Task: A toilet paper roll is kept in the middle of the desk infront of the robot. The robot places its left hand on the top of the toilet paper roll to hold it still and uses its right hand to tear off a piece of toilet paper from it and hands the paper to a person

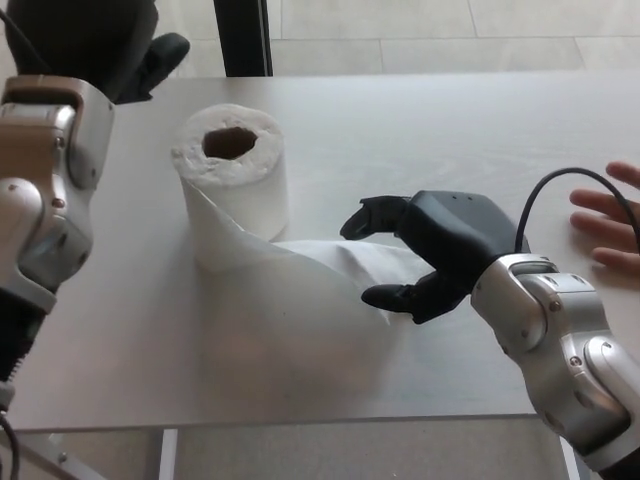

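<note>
Toilet paper roll (232, 170) standing upright mid-desk (420, 130), core hole facing up, loose sheet (300, 275) trailing right of the roll, right hand (435, 250) over the sheet's end, fingers spread, left hand (85, 40) raised left of the roll, fingers unclear, person's hand (608, 215) far right.

There was 1 toilet paper roll (232, 170) on 1 desk (420, 130), 2 robot hands, the left hand (95, 45) and right hand (440, 250), and 1 person's hand (608, 215).
</note>
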`<state>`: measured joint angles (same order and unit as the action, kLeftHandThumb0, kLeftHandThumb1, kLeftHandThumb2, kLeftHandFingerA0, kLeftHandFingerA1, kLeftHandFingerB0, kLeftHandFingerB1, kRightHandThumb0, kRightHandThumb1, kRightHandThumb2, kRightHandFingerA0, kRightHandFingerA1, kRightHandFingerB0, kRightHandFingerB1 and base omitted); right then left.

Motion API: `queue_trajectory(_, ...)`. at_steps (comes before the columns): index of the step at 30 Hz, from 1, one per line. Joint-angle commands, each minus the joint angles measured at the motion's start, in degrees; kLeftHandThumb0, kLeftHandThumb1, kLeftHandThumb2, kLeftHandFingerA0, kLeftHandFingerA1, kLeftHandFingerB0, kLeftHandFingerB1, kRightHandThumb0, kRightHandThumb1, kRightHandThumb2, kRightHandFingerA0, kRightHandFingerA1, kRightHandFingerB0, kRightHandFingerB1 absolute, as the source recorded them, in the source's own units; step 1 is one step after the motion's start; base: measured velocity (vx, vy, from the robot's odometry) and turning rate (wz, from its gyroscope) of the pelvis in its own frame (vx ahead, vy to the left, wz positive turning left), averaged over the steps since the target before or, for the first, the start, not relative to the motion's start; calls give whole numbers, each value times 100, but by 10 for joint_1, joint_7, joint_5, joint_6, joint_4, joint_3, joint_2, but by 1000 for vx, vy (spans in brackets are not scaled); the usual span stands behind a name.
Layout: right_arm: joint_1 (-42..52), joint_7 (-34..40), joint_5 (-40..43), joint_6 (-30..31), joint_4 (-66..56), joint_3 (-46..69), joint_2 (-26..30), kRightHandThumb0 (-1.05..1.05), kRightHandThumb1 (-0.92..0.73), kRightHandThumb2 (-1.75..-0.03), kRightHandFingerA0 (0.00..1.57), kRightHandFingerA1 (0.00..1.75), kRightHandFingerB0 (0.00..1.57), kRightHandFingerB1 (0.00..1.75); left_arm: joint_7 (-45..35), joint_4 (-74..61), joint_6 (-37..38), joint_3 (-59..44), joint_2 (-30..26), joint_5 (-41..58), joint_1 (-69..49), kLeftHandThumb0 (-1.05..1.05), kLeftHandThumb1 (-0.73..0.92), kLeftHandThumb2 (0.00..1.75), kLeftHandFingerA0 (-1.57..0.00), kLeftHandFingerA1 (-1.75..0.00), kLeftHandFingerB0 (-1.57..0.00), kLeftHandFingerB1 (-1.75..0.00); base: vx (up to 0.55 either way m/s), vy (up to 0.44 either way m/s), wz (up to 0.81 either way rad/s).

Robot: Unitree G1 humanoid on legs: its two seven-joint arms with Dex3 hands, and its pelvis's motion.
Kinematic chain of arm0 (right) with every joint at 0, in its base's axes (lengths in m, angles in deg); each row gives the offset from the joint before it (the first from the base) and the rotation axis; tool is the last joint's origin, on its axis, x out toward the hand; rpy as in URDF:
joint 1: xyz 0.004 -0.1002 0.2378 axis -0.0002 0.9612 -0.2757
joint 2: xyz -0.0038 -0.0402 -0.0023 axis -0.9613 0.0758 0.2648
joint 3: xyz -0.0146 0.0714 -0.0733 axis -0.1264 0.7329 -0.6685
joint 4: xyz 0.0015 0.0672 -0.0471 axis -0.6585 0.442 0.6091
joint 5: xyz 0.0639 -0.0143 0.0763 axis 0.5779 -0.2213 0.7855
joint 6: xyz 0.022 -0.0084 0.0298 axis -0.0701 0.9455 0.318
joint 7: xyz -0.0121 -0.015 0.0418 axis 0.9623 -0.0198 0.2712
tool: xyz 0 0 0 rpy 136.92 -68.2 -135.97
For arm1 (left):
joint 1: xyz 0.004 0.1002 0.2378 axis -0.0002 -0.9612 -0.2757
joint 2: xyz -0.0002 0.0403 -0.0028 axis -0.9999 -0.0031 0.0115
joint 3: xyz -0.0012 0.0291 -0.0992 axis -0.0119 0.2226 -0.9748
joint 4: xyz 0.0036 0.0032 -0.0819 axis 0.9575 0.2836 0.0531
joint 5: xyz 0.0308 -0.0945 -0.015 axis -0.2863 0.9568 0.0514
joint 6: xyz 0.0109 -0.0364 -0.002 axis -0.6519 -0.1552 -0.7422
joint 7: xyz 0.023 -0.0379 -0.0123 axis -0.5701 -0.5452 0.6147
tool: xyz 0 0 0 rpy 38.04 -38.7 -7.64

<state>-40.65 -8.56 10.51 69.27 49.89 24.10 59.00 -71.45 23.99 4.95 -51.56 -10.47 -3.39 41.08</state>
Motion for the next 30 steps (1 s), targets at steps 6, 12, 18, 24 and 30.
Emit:
queue_trajectory(6, -1, -3, -28, 21, 11, 2, -11, -60, -62, -59, 32, 73, 38, 44, -5, 5, -29, 28, 58, -12, -42, -64, 92, 67, -11, -47, -16, -33, 0, 0, 0)
queue_trajectory(12, -7, -18, -39, 32, 13, -3, -11, -60, -63, -59, 27, 65, 39, 42, 7, 17, -47, 30, 87, -16, -62, -64, 92, 66, -11, -47, -17, -33, 0, 0, 0)
queue_trajectory(18, -14, -22, -41, 41, 18, -3, -20, -59, -63, -59, 26, 64, 38, 41, 15, 31, -40, 31, 91, -16, -74, -61, 91, 66, -11, -46, -18, -33, 0, 0, 0)
queue_trajectory(24, -15, -21, -50, 43, 21, -5, -26, -60, -65, -58, 22, 66, 35, 42, 23, 66, -23, 54, 69, -32, -91, -61, 92, 66, -10, -45, -18, -32, 0, 0, 0)
queue_trajectory(30, -25, -33, -51, 45, 25, -2, -24, -64, -64, -59, 21, 61, 34, 38, 53, 117, -16, 50, 71, -14, -96, -59, 92, 67, -11, -46, -16, -34, 0, 0, 0)
